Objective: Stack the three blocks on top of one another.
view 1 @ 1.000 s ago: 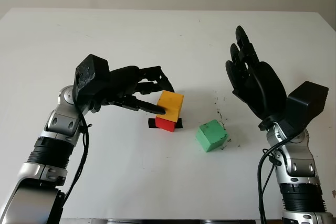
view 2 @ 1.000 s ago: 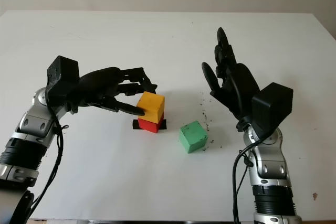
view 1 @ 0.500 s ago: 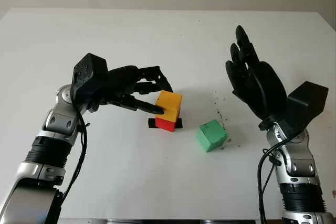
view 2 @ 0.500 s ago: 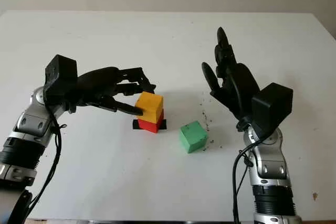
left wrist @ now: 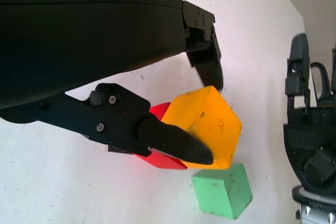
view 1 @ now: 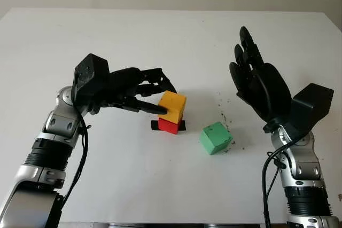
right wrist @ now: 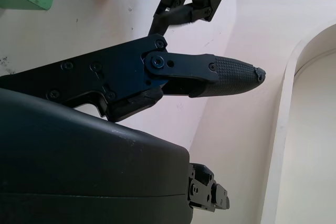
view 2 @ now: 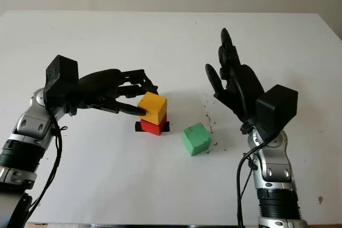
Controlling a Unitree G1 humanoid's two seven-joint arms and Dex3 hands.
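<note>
Little has changed on my feed over the last second: my left hand (view 1: 143, 93) is letting go of the yellow block (view 1: 173, 107), fingers (left wrist: 173, 142) opening at its sides, seated on the red block (view 1: 168, 126) at mid-table (view 1: 160, 36) over a black marker (view 1: 155, 125). The green block (view 1: 216, 138) lies just to the right, apart from the stack. My right hand (view 1: 259, 81) stays raised and open beyond it.

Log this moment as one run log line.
left hand: letting go of yellow block | yellow block: atop red block | green block: on table, unstacked | right hand: open, raised
</note>
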